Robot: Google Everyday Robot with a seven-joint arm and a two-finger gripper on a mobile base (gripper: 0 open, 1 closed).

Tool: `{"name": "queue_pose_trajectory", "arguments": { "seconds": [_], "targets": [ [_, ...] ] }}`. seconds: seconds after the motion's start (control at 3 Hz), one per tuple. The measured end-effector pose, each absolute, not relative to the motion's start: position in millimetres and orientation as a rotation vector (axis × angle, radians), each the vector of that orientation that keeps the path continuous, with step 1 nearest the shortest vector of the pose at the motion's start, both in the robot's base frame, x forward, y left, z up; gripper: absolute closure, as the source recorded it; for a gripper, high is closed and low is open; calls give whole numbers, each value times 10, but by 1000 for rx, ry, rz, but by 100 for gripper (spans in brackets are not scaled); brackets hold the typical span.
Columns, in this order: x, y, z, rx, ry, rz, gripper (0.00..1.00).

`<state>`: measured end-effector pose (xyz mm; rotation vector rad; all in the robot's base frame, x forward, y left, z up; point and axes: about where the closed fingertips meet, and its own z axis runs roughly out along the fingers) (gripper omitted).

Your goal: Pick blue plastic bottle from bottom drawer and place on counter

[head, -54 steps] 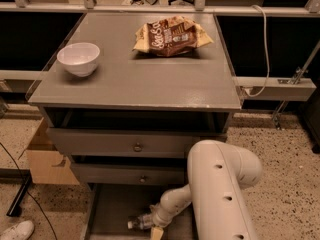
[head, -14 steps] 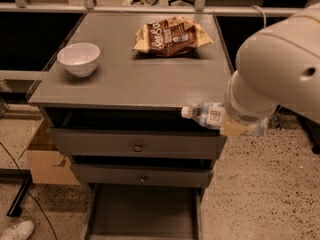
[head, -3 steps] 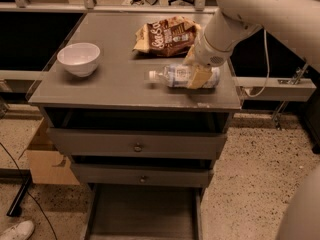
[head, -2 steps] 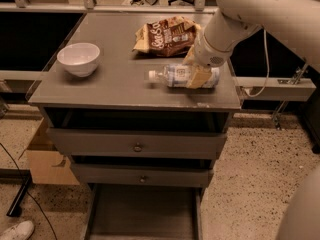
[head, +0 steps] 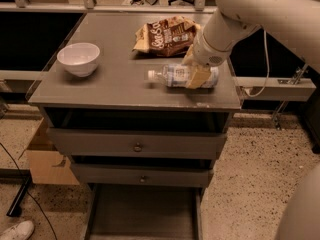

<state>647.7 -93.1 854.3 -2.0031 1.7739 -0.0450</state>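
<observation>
The robot's arm (head: 250, 9) is smooth and creamy white. It looks like a thick round tube coming in from the upper right of the frame. It ends in a round knob with a small dark dot on it. The gripper (head: 194, 69), just right of the middle, has flat tan fingers (head: 198, 77) opening round the blue plastic bottle (head: 175, 75). Another big pale rounded part fills the lower right corner.

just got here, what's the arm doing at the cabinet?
The gripper is letting go of the blue plastic bottle, which lies on its side on the counter. Its cap points toward the white bowl, and it sits just in front of the snack bag. The bottom drawer stands open below. The bottle is down on the top and being let go.
</observation>
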Motion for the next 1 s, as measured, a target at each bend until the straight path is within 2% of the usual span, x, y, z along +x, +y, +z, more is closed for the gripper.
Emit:
{"name": "queue_pose_trajectory", "arguments": {
  "seconds": [0.33, 0.67, 1.0],
  "targets": [
    [6477, -931, 8543, -2003, 1774, -45, 4],
    [6477, -931, 8543, -2003, 1774, -45, 0],
    [6476, -930, 8543, -2003, 1774, -45, 0]
  ]
}}
